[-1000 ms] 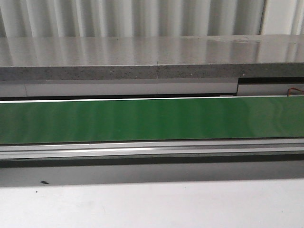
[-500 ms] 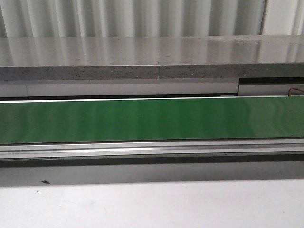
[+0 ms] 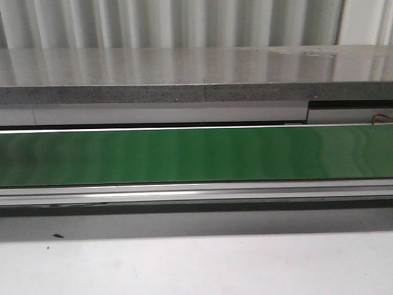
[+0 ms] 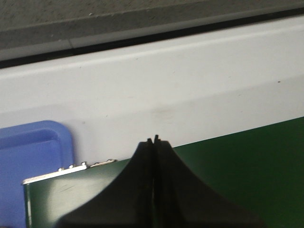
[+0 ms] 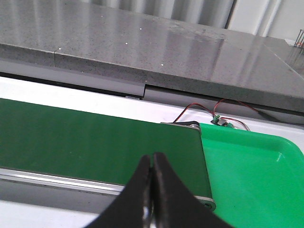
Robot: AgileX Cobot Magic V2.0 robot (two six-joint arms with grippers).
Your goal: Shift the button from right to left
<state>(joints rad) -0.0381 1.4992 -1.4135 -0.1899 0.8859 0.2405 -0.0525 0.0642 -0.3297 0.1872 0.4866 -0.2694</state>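
moving my left arm, with my left gripper (image 4: 155, 140) and right gripper (image 5: 152, 156) both pressed together and empty, i see nothing changed on the green belt (image 3: 196, 153), no button in view.

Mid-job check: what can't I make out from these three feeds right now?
- The button: in no view.
- Green tray: cut off by the right wrist frame's edges.
- Blue tray: mostly outside the left wrist frame.
- Left gripper and right gripper: absent from the front view.
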